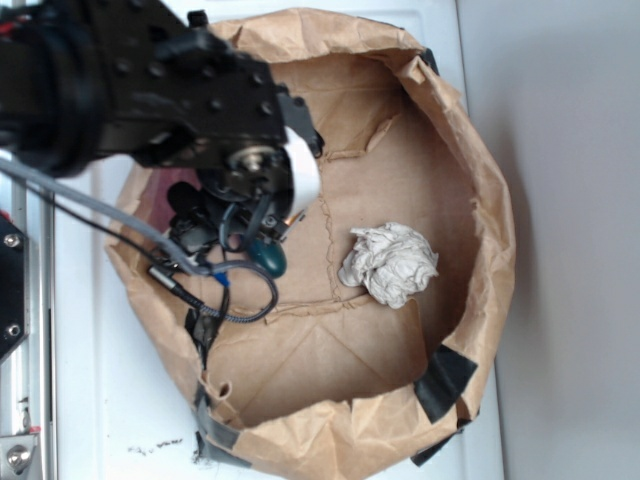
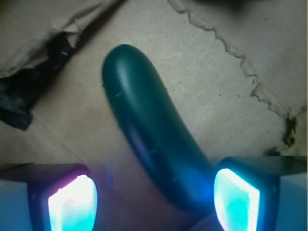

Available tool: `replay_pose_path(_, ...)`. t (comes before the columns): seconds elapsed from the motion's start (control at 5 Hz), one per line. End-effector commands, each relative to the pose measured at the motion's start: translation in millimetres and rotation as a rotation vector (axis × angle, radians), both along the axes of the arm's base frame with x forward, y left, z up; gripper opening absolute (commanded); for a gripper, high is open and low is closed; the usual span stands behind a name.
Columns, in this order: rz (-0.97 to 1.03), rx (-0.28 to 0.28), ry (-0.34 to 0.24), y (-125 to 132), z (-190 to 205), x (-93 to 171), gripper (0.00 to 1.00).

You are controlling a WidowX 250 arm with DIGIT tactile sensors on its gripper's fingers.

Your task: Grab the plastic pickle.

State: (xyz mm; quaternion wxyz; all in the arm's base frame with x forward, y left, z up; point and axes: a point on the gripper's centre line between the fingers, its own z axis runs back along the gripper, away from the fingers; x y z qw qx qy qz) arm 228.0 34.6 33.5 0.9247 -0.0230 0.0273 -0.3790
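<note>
Hand (image 2: 154,199) is spread wide, pickle (image 2: 151,139) between its pads, nearer the 3 o'clock one — looks light, stiff, slick; I'd pinch mid-body.

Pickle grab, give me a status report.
Hand open, straddling the pickle. Pickle flat on bag floor, not gripped. Paper wad clear of it.

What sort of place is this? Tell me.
Probably a lab bench set up for grasping trials: a taped brown paper bag as a bin, holding a plastic pickle and crumpled paper wad, on a white tabletop.
</note>
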Motion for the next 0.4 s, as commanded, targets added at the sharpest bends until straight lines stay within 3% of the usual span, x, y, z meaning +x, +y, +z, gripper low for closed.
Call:
replay_pose_path(0.0,-0.031,-0.002,-0.023,-4.3,1.1,33.1,1.00)
replay_pose_path(0.2,-0.010,0.014,-0.013,-16.6,-8.3,22.3,1.00)
